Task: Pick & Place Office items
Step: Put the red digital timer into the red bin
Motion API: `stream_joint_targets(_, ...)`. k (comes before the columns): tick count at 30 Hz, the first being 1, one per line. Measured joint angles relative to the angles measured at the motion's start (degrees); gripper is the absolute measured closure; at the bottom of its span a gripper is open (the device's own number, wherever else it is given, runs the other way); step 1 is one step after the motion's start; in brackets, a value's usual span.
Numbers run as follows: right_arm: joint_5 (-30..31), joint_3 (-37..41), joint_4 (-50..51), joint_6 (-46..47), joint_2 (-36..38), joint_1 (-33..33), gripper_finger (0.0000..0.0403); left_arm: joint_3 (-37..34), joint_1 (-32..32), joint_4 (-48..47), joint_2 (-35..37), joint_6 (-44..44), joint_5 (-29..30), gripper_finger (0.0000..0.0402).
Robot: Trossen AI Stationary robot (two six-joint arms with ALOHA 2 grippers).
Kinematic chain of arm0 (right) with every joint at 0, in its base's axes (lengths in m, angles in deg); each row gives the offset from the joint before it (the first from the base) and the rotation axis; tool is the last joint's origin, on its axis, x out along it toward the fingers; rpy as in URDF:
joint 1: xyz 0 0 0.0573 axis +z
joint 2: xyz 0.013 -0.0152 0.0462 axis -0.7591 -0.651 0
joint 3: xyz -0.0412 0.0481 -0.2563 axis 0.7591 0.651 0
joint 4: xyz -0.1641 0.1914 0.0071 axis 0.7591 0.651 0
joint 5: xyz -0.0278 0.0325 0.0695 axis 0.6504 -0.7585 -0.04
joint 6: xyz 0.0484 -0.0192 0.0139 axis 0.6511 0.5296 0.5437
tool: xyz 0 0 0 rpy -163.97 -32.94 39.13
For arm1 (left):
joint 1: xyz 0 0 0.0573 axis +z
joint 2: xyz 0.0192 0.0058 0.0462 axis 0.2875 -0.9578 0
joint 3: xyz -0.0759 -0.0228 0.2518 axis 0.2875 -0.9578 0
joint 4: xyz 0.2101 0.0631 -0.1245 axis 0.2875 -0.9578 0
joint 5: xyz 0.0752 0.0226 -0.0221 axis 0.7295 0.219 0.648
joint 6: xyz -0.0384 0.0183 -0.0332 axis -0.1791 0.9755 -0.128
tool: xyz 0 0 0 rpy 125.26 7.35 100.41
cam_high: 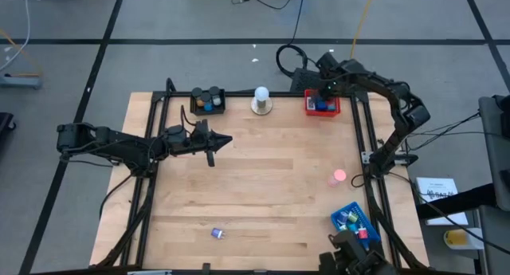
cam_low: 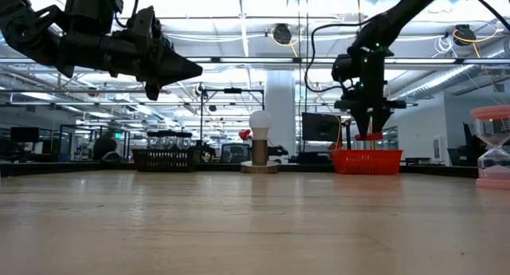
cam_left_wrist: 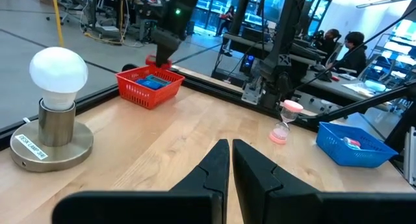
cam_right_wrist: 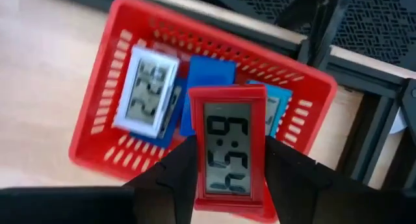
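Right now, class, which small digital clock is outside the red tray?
The red-framed digital clock, held between the right fingers above the red plastic tray; the others lie inside.

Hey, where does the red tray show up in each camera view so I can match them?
High view: red tray at the table's far edge, right of centre, under the right end effector.
Low view: far right of centre.
Left wrist view: upper left.
Right wrist view: fills the middle.
Shared landmark: white bulb beside it.

Dark jointed arms, tapered hands (matte)
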Motion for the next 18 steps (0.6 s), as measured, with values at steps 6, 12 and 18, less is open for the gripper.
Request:
stream_joint_targets(6,0.05,1.03,-4.53,4.50,-0.45,-2.80,0.0254,0.00,0.00,-0.19,-0.01,-0.02,-0.01,0.0378)
stream_joint_targets(12,0.02,6.41,-8.32,6.34,-0.46,-5.05,0.0259,0.00,0.00,-0.21,-0.01,-0.02,-0.02,0.0378)
stream_joint_targets(18,-0.18,10.39,-12.60,6.26,-0.50,-5.17,0.0254,0.00,0.00,-0.21,-0.01,0.05,-0.02,0.0378)
